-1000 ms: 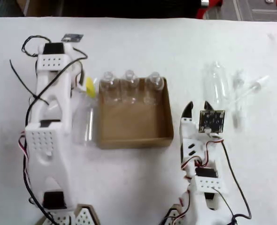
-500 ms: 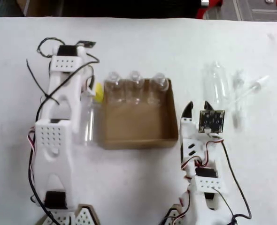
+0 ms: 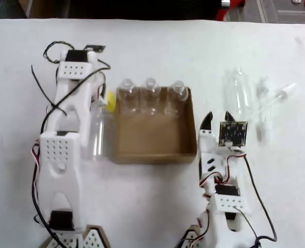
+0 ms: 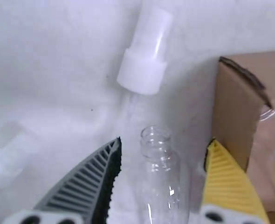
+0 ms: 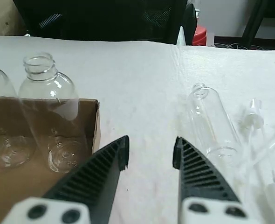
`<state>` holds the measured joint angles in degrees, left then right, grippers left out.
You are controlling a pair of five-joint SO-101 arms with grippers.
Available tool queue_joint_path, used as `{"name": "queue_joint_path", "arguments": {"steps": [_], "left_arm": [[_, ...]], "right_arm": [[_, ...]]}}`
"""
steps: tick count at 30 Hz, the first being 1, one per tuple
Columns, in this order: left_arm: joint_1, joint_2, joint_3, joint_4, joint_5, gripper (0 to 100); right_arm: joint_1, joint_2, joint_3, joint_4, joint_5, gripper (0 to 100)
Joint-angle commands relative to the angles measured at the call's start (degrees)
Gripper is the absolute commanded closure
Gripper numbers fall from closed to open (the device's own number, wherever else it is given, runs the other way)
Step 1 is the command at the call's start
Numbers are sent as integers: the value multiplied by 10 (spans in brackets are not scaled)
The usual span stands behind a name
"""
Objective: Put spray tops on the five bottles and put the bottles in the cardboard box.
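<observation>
Just left of the cardboard box (image 3: 155,139), left hand (image 4: 164,141) released, grey and yellow fingers either side of a bottle (image 4: 158,158) lying on the bench (image 3: 157,46), gaps both sides, not touching. Yellow finger right against the box's left wall. Spray top (image 4: 144,56) lies on the bench just past that bottle's open neck. Inside the box, three bottles (image 3: 151,95) upright in a row along the far wall, open necks. Just right of the box, right hand (image 5: 150,149) released, holding nothing. Further right of the box, another bottle (image 5: 212,121) on its side, loose spray tops (image 3: 276,98) beside it.
</observation>
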<state>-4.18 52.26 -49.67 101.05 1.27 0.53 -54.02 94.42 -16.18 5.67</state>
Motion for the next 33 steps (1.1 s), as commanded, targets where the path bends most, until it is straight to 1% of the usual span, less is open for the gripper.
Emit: {"name": "queue_joint_path", "arguments": {"steps": [1,6,10,12,33], "left_arm": [[9,-11,-28,8,3,733],[9,-11,-28,8,2,739],[9,-11,-29,3,1,815],[9,-11,-29,3,1,838],[12,-11,-28,0,2,842]], "right_arm": [[-6,6,-11,1,8,854],[-6,6,-11,1,8,854],[-6,6,-11,1,8,854],[-6,6,-11,1,8,854],[-6,6,-11,1,8,854]]}}
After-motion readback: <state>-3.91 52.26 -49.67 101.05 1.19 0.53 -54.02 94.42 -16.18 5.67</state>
